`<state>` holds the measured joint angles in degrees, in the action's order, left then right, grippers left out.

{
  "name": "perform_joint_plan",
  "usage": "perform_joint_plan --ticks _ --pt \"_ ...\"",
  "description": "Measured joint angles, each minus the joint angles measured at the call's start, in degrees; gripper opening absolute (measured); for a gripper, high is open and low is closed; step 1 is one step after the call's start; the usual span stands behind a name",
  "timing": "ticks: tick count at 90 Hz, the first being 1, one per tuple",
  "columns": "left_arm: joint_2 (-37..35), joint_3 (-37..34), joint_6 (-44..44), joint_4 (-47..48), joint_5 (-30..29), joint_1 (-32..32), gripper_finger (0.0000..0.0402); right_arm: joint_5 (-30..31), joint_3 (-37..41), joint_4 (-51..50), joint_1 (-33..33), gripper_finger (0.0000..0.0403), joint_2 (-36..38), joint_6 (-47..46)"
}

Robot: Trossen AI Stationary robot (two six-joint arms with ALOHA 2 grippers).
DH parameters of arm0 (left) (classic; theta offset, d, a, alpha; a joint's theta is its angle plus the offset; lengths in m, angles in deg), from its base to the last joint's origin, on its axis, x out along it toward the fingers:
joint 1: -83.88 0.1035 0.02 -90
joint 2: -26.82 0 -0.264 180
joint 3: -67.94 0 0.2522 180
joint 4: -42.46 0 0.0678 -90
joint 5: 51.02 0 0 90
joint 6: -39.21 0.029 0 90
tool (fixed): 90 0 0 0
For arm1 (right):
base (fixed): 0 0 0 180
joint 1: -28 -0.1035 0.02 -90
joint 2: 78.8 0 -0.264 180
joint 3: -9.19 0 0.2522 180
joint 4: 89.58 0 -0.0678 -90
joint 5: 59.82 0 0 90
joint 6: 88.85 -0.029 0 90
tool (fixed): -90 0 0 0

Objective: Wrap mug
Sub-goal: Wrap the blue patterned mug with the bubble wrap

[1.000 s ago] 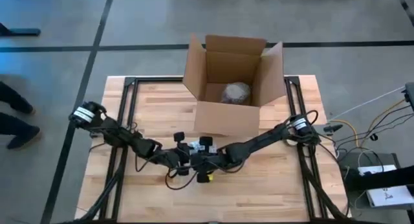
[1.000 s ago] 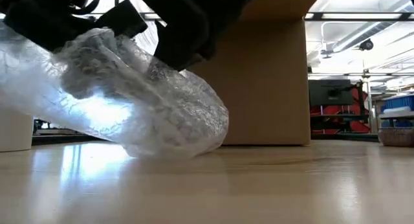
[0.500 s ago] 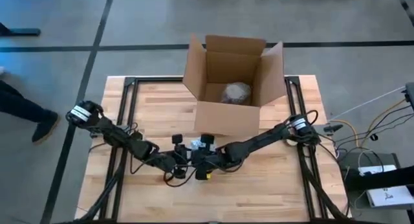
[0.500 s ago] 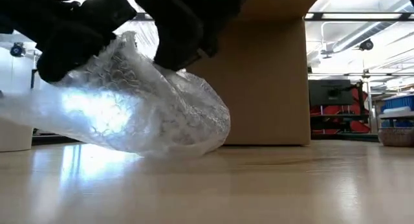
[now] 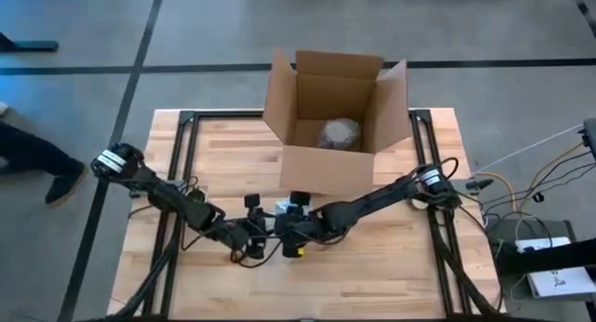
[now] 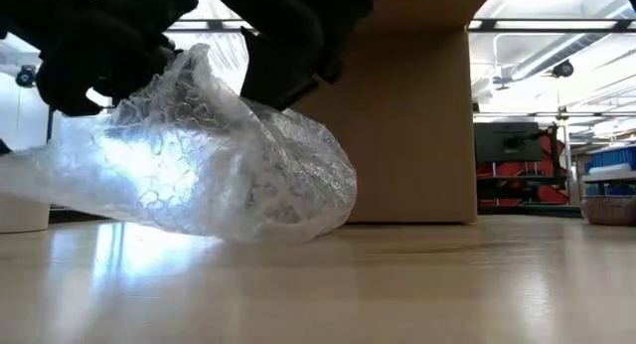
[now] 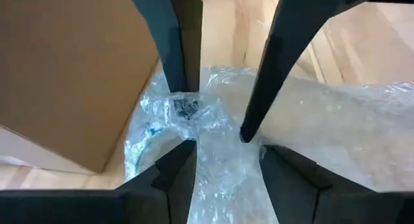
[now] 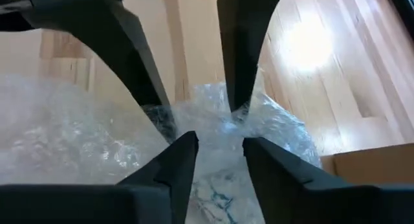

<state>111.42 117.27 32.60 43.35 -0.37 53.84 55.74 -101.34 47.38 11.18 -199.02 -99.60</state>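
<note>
Both dark arms reach low and inward, meeting mid-table before the open brown cardboard box (image 5: pixel 333 127). The left gripper (image 5: pixel 253 236) and right gripper (image 5: pixel 291 231) each pinch the clear bubble-wrap bundle (image 6: pixel 209 165), which rests on the wooden table (image 5: pixel 391 266).

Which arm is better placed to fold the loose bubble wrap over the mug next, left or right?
Probably the left. Its pincer is at the bubble wrap's loose side, while the right pincer presses the bundled end near the cardboard box.
</note>
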Motion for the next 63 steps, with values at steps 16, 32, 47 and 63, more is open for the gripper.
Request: perform_joint_plan --ticks 16,32,47,63 --pt "0.5 -0.04 1.28 0.1 -2.2 0.04 0.0153 -0.06 -2.39 -2.09 0.0 0.0161 0.11 -0.1" --pt "0.37 -0.02 2.18 0.08 -2.35 -1.22 0.0153 -0.5 -5.46 -7.7 0.0 0.0173 0.22 -6.89" --pt "0.06 -0.02 3.12 0.65 -6.26 -3.25 0.0147 -1.04 -8.52 -13.97 -0.02 0.017 0.22 -12.62" --pt "0.1 -0.04 3.05 1.75 -6.64 -3.71 0.0134 -4.5 -13.74 -21.68 -0.48 0.0152 0.3 -10.36"
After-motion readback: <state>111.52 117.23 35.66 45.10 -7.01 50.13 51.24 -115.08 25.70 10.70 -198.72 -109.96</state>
